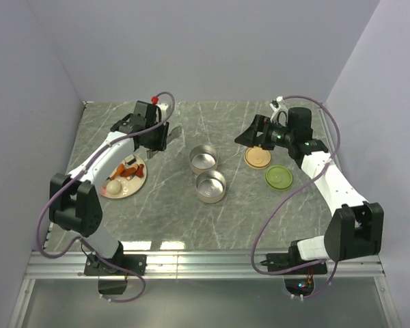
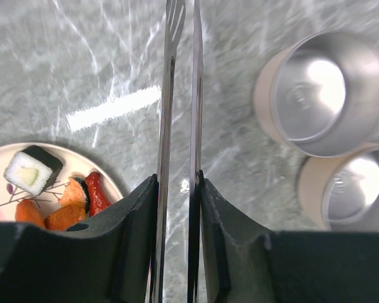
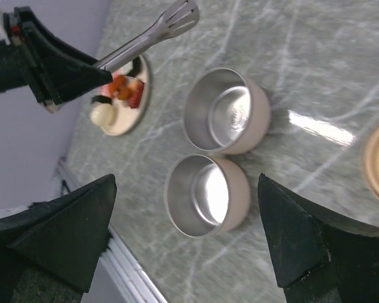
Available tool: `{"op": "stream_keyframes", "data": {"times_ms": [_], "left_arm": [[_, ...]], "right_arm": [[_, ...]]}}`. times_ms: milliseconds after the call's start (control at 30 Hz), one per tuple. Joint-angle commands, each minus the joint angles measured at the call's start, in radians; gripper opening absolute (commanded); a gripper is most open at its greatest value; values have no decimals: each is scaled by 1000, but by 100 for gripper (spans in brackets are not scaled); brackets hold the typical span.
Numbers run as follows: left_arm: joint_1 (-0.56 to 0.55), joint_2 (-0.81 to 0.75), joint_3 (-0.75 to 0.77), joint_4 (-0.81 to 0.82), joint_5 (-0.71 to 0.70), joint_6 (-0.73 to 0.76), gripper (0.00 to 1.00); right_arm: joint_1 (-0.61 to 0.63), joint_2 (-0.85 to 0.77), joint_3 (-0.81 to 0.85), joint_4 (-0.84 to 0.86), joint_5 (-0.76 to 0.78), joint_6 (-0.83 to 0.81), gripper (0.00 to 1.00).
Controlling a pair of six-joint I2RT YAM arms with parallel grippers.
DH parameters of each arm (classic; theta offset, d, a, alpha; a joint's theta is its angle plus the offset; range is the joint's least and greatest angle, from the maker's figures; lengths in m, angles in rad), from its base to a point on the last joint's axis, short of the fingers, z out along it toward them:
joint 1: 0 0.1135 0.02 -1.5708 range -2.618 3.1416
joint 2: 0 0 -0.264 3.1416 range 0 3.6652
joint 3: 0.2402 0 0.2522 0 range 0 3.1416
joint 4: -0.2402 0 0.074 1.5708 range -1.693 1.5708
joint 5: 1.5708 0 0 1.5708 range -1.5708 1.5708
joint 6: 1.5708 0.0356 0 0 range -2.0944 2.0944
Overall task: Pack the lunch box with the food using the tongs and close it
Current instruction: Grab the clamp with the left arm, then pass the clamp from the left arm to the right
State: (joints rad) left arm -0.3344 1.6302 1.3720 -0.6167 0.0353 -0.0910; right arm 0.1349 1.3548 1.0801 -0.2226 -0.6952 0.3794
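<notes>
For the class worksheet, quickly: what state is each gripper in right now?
Left gripper: closed on the tongs.
Right gripper: open, holding nothing.

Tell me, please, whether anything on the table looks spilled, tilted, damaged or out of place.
Nothing stands out. The tins stand upright and empty, side by side. The orange lid and green lid lie flat nearby. The food is all on the plate. The left pincer holds the tongs, with nothing between their tips.
</notes>
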Motion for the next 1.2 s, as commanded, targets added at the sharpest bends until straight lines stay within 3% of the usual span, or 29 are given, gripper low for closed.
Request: {"op": "stream_keyframes", "data": {"times_ms": [0, 233, 367, 767, 1033, 1167], "left_arm": [[5, -125, 35, 60, 49, -32, 36], [3, -279, -24, 185, 110, -23, 36], [0, -338, -47, 236, 133, 2, 35], [-49, -394, -85, 290, 138, 28, 33], [-83, -400, -105, 311, 147, 28, 33], [-106, -406, -120, 319, 138, 40, 32]], "right_arm": [[49, 32, 84, 120, 6, 153, 100], [147, 156, 214, 153, 0, 367, 100], [230, 178, 221, 273, 43, 484, 100], [384, 328, 317, 508, 161, 722, 100], [445, 420, 402, 485, 187, 747, 100], [447, 434, 403, 503, 192, 793, 94]]}}
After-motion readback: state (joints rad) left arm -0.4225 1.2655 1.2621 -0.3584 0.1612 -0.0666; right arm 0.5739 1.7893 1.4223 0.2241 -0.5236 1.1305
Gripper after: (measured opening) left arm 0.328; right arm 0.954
